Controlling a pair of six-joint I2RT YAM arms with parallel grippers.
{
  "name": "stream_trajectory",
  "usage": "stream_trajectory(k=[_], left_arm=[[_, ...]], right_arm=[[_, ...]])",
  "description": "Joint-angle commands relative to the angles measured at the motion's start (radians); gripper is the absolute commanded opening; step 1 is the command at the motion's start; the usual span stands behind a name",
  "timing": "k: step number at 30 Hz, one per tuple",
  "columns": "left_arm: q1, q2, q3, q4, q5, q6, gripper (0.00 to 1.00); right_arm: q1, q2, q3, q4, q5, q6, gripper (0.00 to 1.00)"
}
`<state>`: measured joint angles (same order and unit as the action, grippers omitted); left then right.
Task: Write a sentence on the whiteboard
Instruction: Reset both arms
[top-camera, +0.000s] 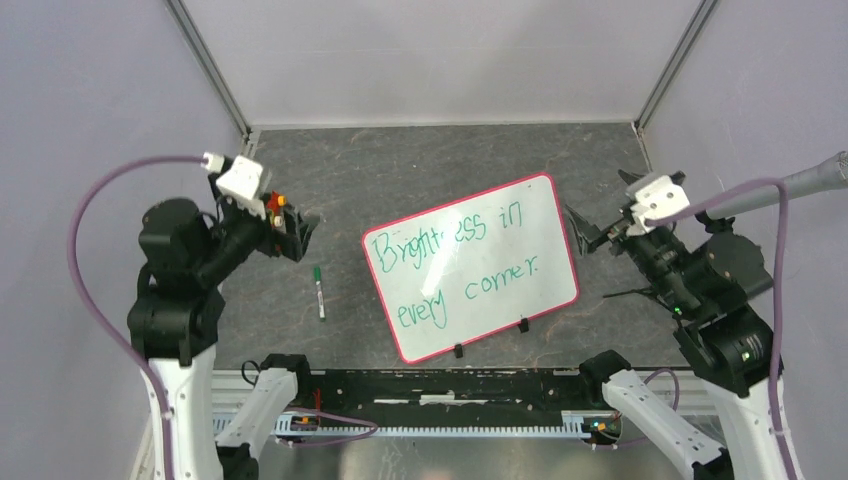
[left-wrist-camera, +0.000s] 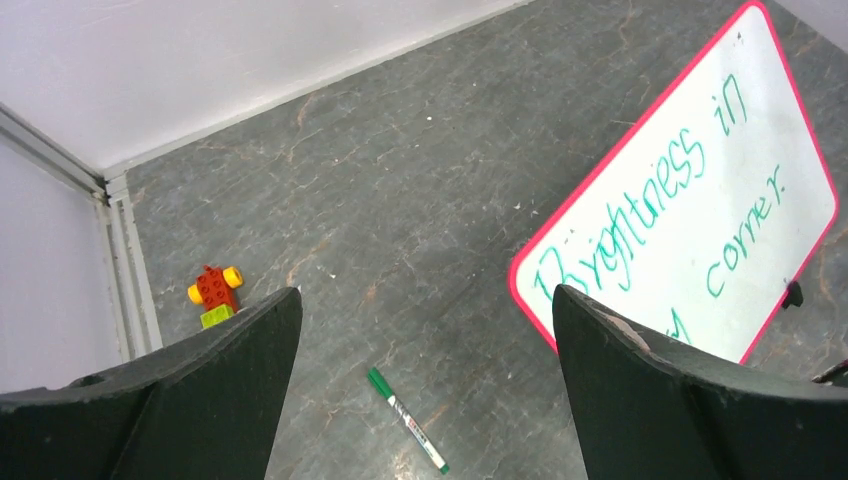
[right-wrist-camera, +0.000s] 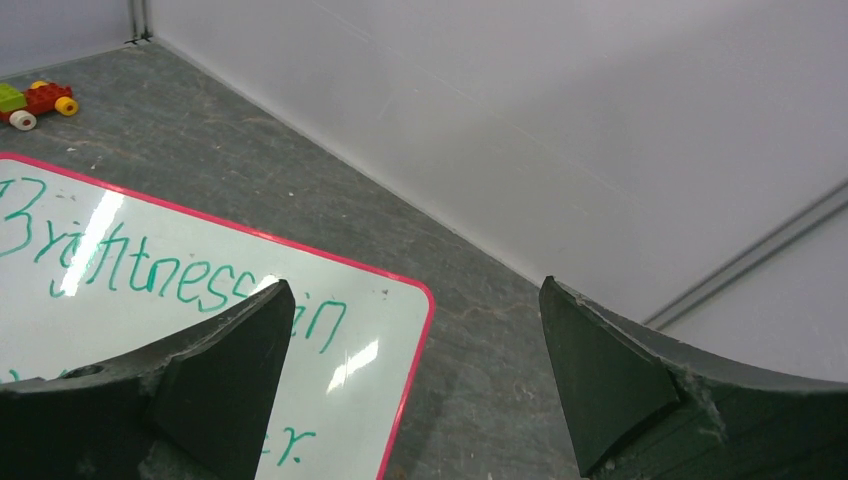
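Passable behind the whiteboard (top-camera: 470, 265) and right of it, over bare tabletop (top-camera: 400, 170); blocked left of the whiteboard by a green marker (top-camera: 319, 291), farther left by a brick toy (left-wrist-camera: 215, 295)

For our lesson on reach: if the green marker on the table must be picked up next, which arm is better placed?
Probably left: the green marker lies left of the whiteboard, near the open left gripper; the right gripper is across the whiteboard.

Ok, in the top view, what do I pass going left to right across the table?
left gripper → green marker → whiteboard → right gripper. The small toy beside the left gripper overlaps it, so it is left out.
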<state>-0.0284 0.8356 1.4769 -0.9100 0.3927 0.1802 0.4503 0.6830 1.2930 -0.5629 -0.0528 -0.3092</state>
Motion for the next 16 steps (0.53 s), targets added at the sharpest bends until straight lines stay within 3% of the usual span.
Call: stream_trajectory(k=[1,9,16], left_arm=[[-0.002,-0.181,-0.137,0.054,-0.069,0.062,1.0],[-0.002,-0.483,-0.318,0.101,-0.316,0.028,1.0],[0.001,-0.629,-0.395,0.106,-0.384,0.036,1.0]], right_arm=[[-0.077,-0.124,-0.11,0.025,-0.047,0.054,0.98],[-0.168,-0.368,-0.289,0.038,-0.043,0.053,0.98],[-0.199,-0.434,-0.345,0.047,-0.06,0.066,0.98]])
